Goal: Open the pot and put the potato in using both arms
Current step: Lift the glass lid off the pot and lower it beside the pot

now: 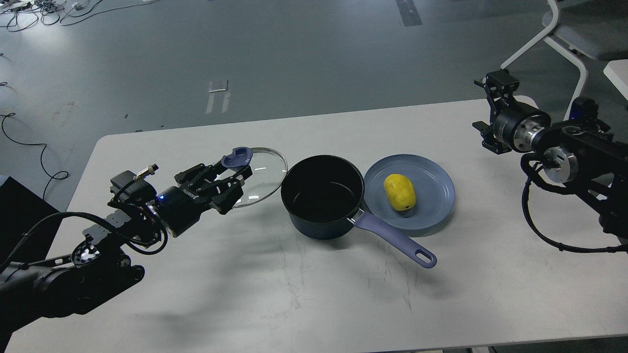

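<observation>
At centre left of the frame the left gripper has its jaws pinching the blue knob of the glass lid, which is tilted just left of the pot. The pot stands uncovered on the white table at frame centre, black inside, its handle running toward lower right. Touching its right side is the blue plate, with the potato lying on it. At the upper right the right gripper hangs over the table's far edge, well apart from the plate; its jaws are spread wide
</observation>
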`<act>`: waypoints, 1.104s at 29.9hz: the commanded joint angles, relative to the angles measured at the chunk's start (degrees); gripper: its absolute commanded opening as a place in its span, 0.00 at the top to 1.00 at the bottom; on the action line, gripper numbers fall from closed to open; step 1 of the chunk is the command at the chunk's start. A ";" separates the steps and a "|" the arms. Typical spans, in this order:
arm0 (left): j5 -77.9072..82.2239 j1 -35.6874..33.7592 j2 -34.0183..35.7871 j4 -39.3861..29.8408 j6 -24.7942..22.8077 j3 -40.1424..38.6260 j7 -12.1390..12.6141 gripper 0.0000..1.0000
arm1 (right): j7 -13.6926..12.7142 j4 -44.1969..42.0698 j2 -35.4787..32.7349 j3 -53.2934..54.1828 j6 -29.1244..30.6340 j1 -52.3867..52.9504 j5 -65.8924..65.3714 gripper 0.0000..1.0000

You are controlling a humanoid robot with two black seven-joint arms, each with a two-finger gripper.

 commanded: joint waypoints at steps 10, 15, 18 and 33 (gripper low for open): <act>-2.13 1.54 -0.16 2.90 -0.01 0.02 0.00 0.44 | 0.00 0.09 0.07 -0.96 -0.01 0.15 0.13 0.00; -2.57 3.56 -0.33 3.61 -0.01 -0.07 0.00 0.44 | 0.00 0.17 0.07 -0.96 -0.01 0.32 0.30 0.00; -3.45 4.34 -0.77 5.19 -0.01 0.02 0.00 0.44 | 0.00 0.17 -0.02 -0.96 -0.01 0.41 0.39 0.00; -3.63 6.11 -1.21 7.12 -0.01 0.55 0.00 0.43 | 0.09 0.17 0.07 -0.78 -0.01 0.33 0.39 0.00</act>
